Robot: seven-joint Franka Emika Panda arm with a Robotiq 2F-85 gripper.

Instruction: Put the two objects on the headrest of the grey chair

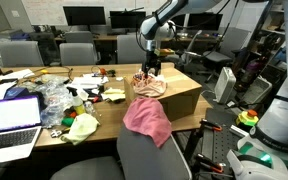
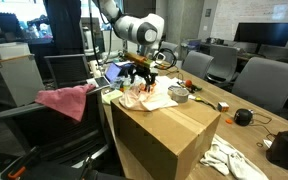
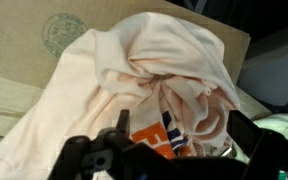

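One pale cloth (image 3: 134, 80) bunched on box (image 3: 19, 60), just below jaws spread apart

The arm (image 1: 174, 12) reaches down, end effector (image 2: 141, 75) pointing downward, jaws spread apart

A white, rounded arm (image 2: 137, 27) with black joint bands ends in seemingly black fingers (image 3: 89, 158).
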